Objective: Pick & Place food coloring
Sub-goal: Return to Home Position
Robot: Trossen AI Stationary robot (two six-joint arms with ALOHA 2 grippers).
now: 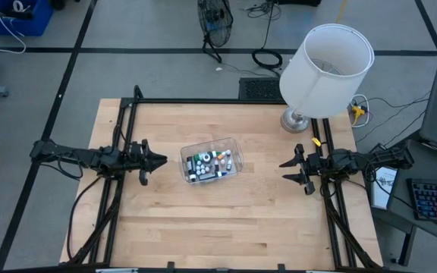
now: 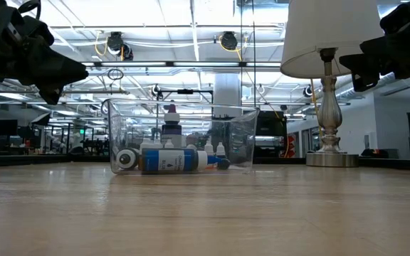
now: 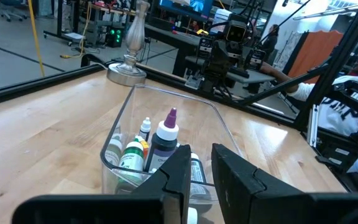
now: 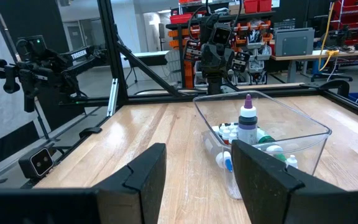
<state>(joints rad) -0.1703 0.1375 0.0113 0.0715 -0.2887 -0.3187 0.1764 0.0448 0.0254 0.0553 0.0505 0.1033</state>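
flanking the tub (image 1: 240, 155) of food coloring (image 1: 207, 164), well apart: left fingers (image 3: 174, 177) narrow, right fingers (image 4: 260, 168) wider, empty

Bright, even light came from ceiling strip lights (image 2: 198, 21) across the top of the low view, glaring white there. The table (image 1: 226, 227) showed a soft sheen and only faint shadows. The clear tub (image 3: 173, 94) walls glinted in both wrist views.
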